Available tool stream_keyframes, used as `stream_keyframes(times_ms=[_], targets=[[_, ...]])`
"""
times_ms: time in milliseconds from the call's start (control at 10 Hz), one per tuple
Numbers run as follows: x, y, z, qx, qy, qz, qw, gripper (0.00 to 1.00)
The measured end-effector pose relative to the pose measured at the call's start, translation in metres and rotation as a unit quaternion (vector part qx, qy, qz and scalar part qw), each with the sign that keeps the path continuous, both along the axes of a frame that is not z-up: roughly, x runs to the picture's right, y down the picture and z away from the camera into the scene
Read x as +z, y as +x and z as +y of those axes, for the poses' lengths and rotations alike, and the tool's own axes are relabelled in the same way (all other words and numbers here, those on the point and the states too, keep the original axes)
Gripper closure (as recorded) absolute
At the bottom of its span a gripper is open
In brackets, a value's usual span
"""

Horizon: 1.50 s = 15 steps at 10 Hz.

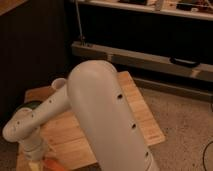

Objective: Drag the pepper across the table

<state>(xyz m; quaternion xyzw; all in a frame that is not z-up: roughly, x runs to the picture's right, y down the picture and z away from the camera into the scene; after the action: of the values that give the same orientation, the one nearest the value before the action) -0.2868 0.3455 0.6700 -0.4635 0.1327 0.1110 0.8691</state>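
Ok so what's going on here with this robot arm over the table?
A white robot arm bends over the light wooden table and reaches down toward the lower left of the view. Its tool sits low at the bottom edge, right beside an orange-red pepper lying on the wood. Whether the two touch cannot be seen. A white cup and a green thing sit farther back on the left.

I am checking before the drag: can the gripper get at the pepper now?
Probably yes. The gripper sits low over the table, right beside the pepper at the bottom edge of the view, and nothing shows between them.
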Motion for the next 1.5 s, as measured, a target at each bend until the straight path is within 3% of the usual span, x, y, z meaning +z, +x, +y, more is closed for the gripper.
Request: stream_keyframes(times_ms=[300,600,1000,1500], targets=[[0.004,0.005,0.006,0.009,0.023,0.011,0.9996,0.35],[0.011,0.014,0.001,0.038,0.04,0.02,0.9983,0.35],[0.021,0.008,0.001,0.045,0.036,0.016,0.9982,0.35],[0.028,0.0,0.008,0.03,0.026,0.011,0.9992,0.36]])
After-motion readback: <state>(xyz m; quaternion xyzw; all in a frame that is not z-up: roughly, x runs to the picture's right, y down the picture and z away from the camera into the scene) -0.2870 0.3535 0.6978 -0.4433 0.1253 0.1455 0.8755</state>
